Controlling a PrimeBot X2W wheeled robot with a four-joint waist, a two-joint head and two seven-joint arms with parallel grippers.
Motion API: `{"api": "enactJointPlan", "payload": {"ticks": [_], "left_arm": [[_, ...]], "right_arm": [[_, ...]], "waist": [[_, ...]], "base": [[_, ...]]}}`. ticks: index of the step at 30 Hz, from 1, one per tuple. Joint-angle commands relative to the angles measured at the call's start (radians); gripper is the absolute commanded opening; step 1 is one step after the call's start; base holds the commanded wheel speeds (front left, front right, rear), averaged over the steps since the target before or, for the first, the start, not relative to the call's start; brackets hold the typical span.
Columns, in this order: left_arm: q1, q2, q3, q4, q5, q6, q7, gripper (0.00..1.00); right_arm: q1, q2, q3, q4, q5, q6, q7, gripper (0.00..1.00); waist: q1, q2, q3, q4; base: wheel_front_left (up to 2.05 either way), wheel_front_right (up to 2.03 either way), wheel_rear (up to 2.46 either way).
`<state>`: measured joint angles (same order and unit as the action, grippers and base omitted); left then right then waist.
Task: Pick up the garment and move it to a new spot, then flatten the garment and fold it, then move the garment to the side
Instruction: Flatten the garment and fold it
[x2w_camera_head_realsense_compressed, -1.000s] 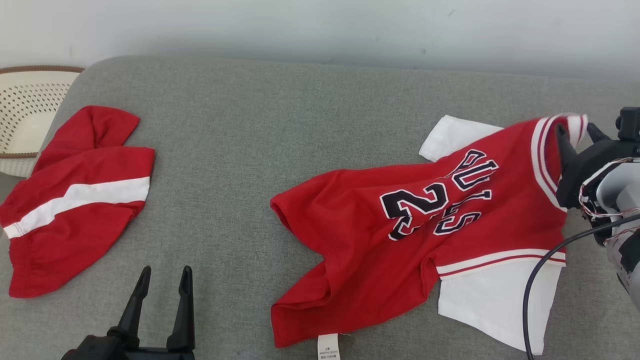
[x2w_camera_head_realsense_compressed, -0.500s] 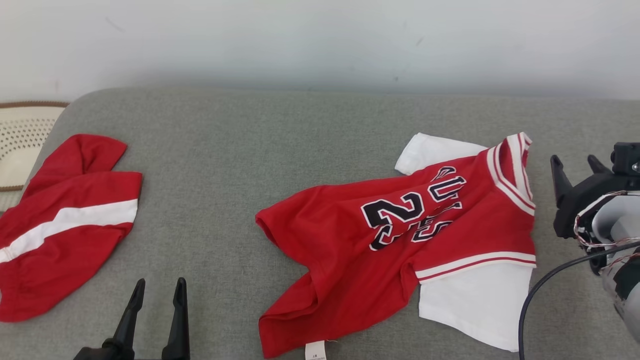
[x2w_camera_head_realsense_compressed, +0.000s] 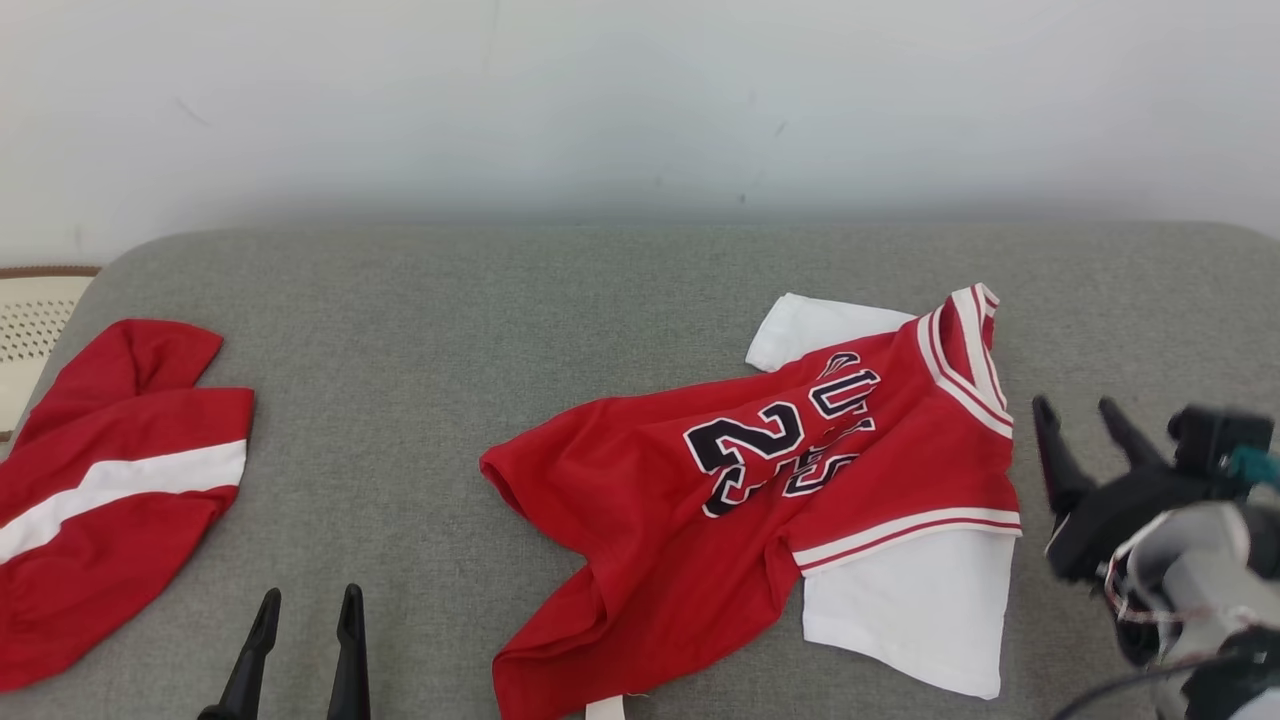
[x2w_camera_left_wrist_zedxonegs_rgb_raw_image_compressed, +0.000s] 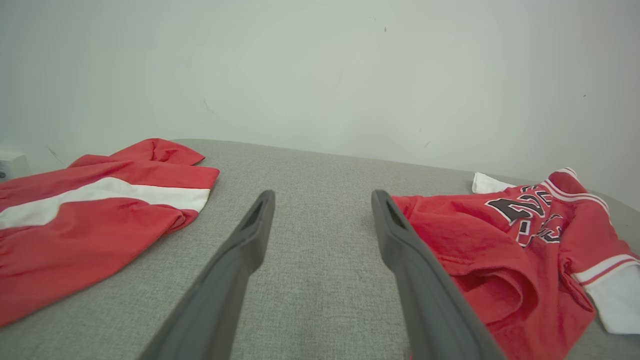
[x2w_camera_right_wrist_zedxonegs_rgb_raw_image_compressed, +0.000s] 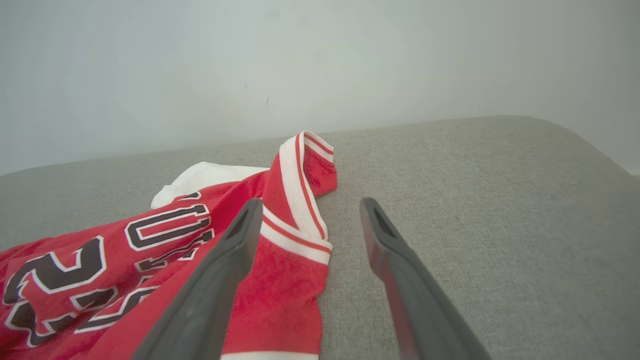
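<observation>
Two tools, both wide and empty. The garment (x2w_camera_head_realsense_compressed: 760, 480) lies crumpled on the grey cushion's (x2w_camera_head_realsense_compressed: 500, 300) right half, its long axis slanting from collar to hem at the near edge — the right tool (x2w_camera_head_realsense_compressed: 1075, 402), just beside the collar, is nearer than the left tool (x2w_camera_head_realsense_compressed: 310, 593).

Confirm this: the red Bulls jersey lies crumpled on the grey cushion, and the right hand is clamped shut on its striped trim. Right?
Not quite. The right hand is open and grips nothing. The head view shows it beside the jersey, with a gap between it and the striped trim. The rest holds: the jersey lies crumpled on the grey cushion.
</observation>
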<state>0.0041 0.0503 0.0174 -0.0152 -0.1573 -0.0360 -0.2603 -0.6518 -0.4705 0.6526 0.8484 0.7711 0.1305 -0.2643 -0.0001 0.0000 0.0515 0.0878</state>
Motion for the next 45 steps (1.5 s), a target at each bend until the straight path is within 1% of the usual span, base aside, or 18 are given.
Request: {"api": "enactJointPlan", "payload": {"ticks": [1,4,7,11,14,18,20,30,31,32,33,34,35,36,40,45], "left_arm": [[0.017,0.000,0.004,-0.004,-0.002,0.002,-0.003,1.00],[0.025,0.000,0.007,-0.008,-0.002,0.004,-0.003,1.00],[0.036,0.000,0.011,-0.011,-0.006,0.007,-0.003,1.00],[0.041,0.000,0.003,-0.020,-0.009,0.014,-0.003,1.00],[0.043,0.000,0.002,-0.023,-0.010,0.018,-0.003,1.00],[0.045,0.000,-0.001,-0.027,-0.011,0.017,-0.003,1.00],[0.044,0.000,-0.003,-0.027,-0.009,0.016,-0.003,1.00],[0.039,0.000,-0.001,-0.027,-0.008,0.016,-0.003,1.00],[0.039,0.000,-0.001,-0.027,-0.008,0.016,-0.003,1.00],[0.039,0.000,-0.001,-0.027,-0.008,0.016,-0.003,1.00],[0.038,0.000,-0.001,-0.027,-0.009,0.015,-0.003,1.00],[0.037,0.000,0.000,-0.026,-0.009,0.015,-0.003,1.00],[0.035,0.000,-0.001,-0.025,-0.009,0.014,-0.003,1.00],[0.034,0.000,-0.001,-0.024,-0.009,0.014,-0.003,1.00],[0.031,0.000,0.000,-0.023,-0.009,0.014,-0.003,1.00],[0.038,0.000,0.005,-0.019,-0.006,0.014,-0.003,1.00]], "right_arm": [[0.036,0.013,-0.019,-0.017,-0.023,0.000,-0.002,1.00],[0.124,0.041,-0.103,-0.076,-0.096,0.000,-0.003,1.00],[0.204,0.074,-0.159,-0.121,-0.155,0.000,-0.002,1.00],[0.286,0.103,-0.200,-0.157,-0.212,0.000,-0.003,1.00],[0.341,0.135,-0.221,-0.180,-0.232,0.000,0.009,1.00],[0.397,0.151,-0.256,-0.222,-0.259,0.000,0.047,1.00],[0.442,0.162,-0.265,-0.260,-0.274,0.000,0.098,1.00],[0.561,0.185,-0.300,-0.420,-0.308,0.000,0.251,1.00],[0.565,0.185,-0.307,-0.428,-0.312,0.000,0.265,0.78],[0.565,0.185,-0.307,-0.428,-0.312,0.000,0.265,0.78],[0.570,0.185,-0.310,-0.433,-0.322,0.000,0.279,0.49],[0.574,0.189,-0.314,-0.440,-0.327,0.000,0.288,0.34],[0.577,0.195,-0.317,-0.447,-0.331,0.000,0.294,0.12],[0.580,0.196,-0.318,-0.452,-0.339,0.000,0.303,0.00],[0.582,0.201,-0.331,-0.474,-0.350,0.000,0.314,0.00],[0.603,0.178,-0.371,-0.510,-0.354,0.000,0.319,0.00]], "waist": [[0.0001,0.0000,-0.007,-0.007],[0.0001,0.0000,-0.013,-0.015],[0.0001,0.0000,-0.014,-0.024],[0.0001,0.0000,-0.012,-0.033],[0.0001,0.0000,-0.012,-0.039],[0.0001,0.0000,-0.010,-0.044],[0.0001,0.0000,-0.009,-0.044],[0.0001,0.0000,-0.003,-0.037],[0.0001,0.0000,-0.002,-0.037],[0.0001,0.0000,-0.002,-0.037],[0.0001,0.0000,-0.001,-0.037],[0.0001,0.0000,0.000,-0.037],[0.0001,0.0000,0.002,-0.037],[0.0001,0.0000,0.003,-0.037],[0.0001,0.0000,0.007,-0.038],[0.0001,0.0000,-0.001,-0.044]], "base": [[0.00,0.00,0.00],[0.00,0.00,0.00],[0.00,0.00,0.00],[0.00,0.00,0.00],[0.00,0.00,0.00],[0.00,0.00,0.00],[0.00,0.00,0.00],[0.00,0.00,0.00],[0.00,0.00,0.00],[0.00,0.00,0.00],[0.00,0.00,0.00],[0.00,0.00,0.00],[0.00,0.00,0.00],[0.00,0.00,0.00],[0.00,0.00,0.00],[0.00,0.00,0.00]]}}
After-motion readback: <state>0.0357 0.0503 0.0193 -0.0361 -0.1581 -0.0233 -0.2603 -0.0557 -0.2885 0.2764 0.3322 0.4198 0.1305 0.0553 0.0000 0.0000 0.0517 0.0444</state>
